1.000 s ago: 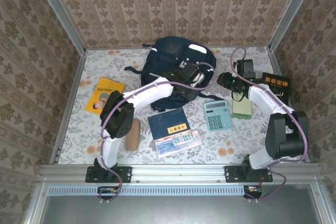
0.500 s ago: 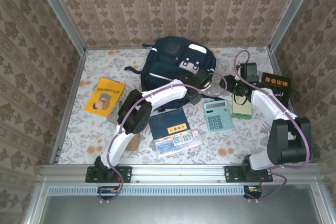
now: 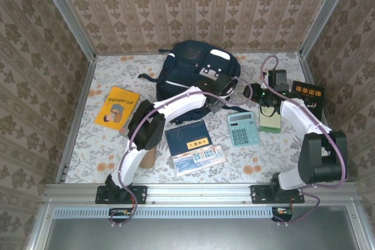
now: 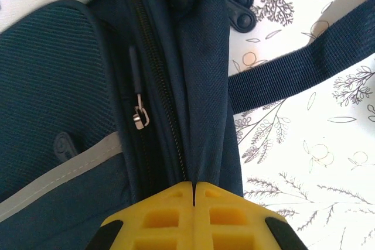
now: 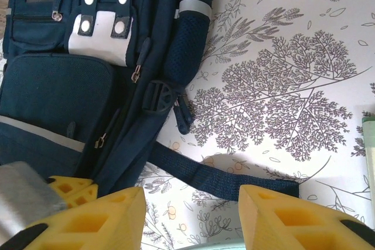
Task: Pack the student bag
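Student bag [image 3: 196, 74] at far centre of tabletop [image 3: 111, 74]. I see left fingers [image 4: 167, 218] clamped on fabric fold at its right edge. Right fingers [image 5: 102, 221] apart above strap [image 5: 222, 180], bare tabletop beyond.

**How my bench is laid out**

The student bag [image 3: 190, 68] lies at the far middle of the bench [image 3: 105, 144]. Well to its left, and nearer to me, is a booklet [image 3: 117, 106]. Near of the bag sits a notebook [image 3: 187, 137], with a flat packet [image 3: 200, 158] just near of it and a roll [image 3: 148, 150] to its left. Right of the notebook is a calculator [image 3: 242, 128], with a pad [image 3: 270, 121] just beside it. A book [image 3: 307, 92] sits at the far right. My left hand [image 4: 194, 194] pinches the bag's near right edge. My right hand [image 5: 192, 206] hangs spread just right of the bag, over a strap [image 5: 222, 180] running from the bag along the bench.
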{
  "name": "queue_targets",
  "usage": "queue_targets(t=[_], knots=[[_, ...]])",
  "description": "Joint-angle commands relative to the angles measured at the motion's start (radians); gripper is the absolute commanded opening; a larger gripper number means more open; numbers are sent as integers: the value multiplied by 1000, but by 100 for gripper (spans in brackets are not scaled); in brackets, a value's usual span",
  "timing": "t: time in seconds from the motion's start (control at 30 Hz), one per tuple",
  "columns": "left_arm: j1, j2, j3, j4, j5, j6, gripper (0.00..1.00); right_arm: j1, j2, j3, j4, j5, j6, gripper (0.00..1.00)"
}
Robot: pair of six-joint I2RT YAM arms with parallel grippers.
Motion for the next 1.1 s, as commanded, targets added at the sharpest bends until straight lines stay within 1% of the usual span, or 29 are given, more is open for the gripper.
queue_targets(t=[0.0,0.07,0.13,0.23,0.27,0.37,0.4,0.47,0.63,0.7,0.83,1.07], knots=[[36,-99,24,-4,-12,-21,0,-4,-19,-19,16,-26,10,46],[46,-120,27,-10,0,-32,0,0,-18,-25,26,-34,11,46],[58,-150,27,-9,20,-50,0,7,-14,-36,57,-70,5,46],[76,-191,29,-4,50,-62,0,43,2,-56,126,-116,-18,41],[83,-199,34,-5,60,-64,0,58,13,-61,150,-126,-34,41],[91,-209,43,-16,79,-71,0,99,64,-63,216,-143,-55,35],[94,-208,42,-16,80,-72,0,109,83,-61,237,-146,-57,35],[95,-211,42,-19,78,-74,0,125,125,-50,274,-156,-53,28],[107,-217,43,-23,102,-88,0,160,226,-7,347,-172,-34,27],[112,-216,43,-22,108,-94,0,170,261,15,355,-183,-25,21],[113,-211,47,-25,112,-99,0,187,319,37,387,-190,-6,21],[115,-204,56,-37,118,-102,0,188,394,76,433,-202,19,22]])
